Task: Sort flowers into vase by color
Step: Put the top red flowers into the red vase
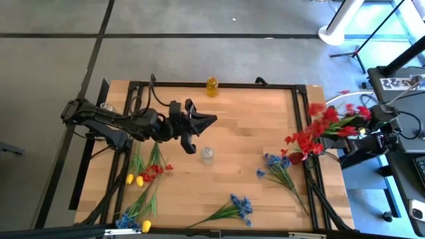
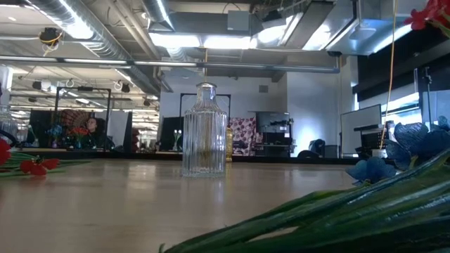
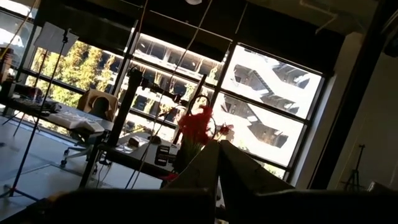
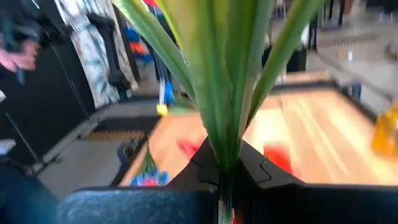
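My right gripper [image 4: 221,169] is at the table's right edge, shut on a red flower sprig [image 1: 317,133] whose blossoms reach out over the table; one shows high up in the low view [image 2: 436,15]. My left gripper [image 1: 207,120] hovers shut above the table's middle, pointing right, with nothing between its fingers [image 3: 217,163]. Just near of it a clear glass vase [image 1: 207,155] [image 2: 204,132] stands upright. A yellow bottle [image 1: 212,86] stands at the far edge. Blue sprigs [image 1: 275,164] [image 1: 239,207] lie on the right half. Red [image 1: 151,171], yellow [image 1: 133,179] and blue [image 1: 126,220] sprigs lie at the left. My right gripper pinches the red sprig's bundle of green stems and long leaves [image 4: 221,146] between its two fingers. The leaves fan out past the fingertips toward the table's left. The sprig is lifted clear of the table, its blossoms [image 1: 307,141] out over the right edge.
A black frame [image 1: 219,84] runs around the tabletop. Bare wood lies between the glass vase and the blue sprigs. Outside the right edge there are a desk and stands, and a person [image 4: 15,56] shows in the room beyond the left edge.
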Action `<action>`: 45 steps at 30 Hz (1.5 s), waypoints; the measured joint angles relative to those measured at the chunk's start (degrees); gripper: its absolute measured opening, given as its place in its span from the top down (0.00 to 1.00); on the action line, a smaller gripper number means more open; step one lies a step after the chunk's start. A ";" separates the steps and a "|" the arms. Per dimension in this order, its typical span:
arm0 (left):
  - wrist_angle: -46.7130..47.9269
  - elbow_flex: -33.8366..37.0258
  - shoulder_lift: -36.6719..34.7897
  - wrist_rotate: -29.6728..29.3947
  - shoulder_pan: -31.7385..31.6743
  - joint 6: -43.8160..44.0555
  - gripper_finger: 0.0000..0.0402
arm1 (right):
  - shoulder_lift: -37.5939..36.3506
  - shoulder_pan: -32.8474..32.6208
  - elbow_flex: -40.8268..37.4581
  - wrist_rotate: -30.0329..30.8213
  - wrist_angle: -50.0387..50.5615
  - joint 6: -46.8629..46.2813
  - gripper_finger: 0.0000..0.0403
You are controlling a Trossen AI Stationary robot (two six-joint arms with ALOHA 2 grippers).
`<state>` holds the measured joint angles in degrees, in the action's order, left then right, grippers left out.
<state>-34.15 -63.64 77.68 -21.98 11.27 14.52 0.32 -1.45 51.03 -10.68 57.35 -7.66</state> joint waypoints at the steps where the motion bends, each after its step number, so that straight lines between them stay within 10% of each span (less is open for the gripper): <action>1: 0.08 0.00 0.00 0.00 0.00 0.02 0.98 | 0.00 0.00 -0.05 -0.10 0.95 -0.40 0.98; 38: 2.21 -0.02 0.01 0.02 2.06 0.33 0.98 | -0.07 -0.02 -10.19 3.58 -6.81 0.38 0.96; 45: 2.21 -0.02 0.00 0.02 3.09 0.33 0.98 | -0.07 -0.02 -10.19 3.81 -4.63 -2.51 0.77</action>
<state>-31.94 -63.66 77.68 -21.96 14.36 14.85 0.25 -1.48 40.84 -6.87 52.71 -10.17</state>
